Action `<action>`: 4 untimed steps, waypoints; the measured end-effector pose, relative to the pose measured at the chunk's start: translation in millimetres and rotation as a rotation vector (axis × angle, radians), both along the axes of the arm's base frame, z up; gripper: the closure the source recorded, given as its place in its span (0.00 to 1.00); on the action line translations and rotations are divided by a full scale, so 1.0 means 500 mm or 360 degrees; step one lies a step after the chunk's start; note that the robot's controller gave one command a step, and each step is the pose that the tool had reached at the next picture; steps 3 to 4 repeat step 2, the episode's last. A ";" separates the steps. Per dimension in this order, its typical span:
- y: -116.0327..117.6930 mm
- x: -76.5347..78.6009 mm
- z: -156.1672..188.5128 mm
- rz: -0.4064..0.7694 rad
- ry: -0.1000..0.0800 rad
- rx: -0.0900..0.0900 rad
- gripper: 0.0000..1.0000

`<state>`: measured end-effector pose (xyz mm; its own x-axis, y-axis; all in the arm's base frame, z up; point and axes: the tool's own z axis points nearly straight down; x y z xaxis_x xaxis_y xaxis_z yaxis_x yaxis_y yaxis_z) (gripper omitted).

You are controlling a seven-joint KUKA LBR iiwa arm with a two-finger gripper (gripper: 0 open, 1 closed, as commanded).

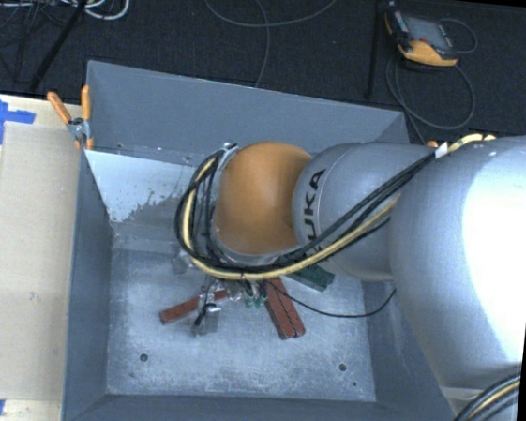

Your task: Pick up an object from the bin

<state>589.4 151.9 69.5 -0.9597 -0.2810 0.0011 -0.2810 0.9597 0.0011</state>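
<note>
Grey arm (447, 254) hides lots; tool (204, 318) sits beside reddish-brown flat stick (176, 314), can't tell how open. I'd centre before closing.

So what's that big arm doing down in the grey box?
A robot arm reaches down into the grey metal bin to pick something out. Its gripper sits low at the middle, beside a reddish-brown stick on the floor. Another brown stick and a greenish piece lie close by, partly under the arm.
</note>
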 end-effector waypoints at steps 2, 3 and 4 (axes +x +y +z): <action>-0.045 -0.027 0.427 0.0263 -0.0019 0.0002 1.00; -0.045 -0.027 0.427 0.0263 -0.0019 0.0002 1.00; -0.045 -0.027 0.427 0.0263 -0.0019 0.0002 1.00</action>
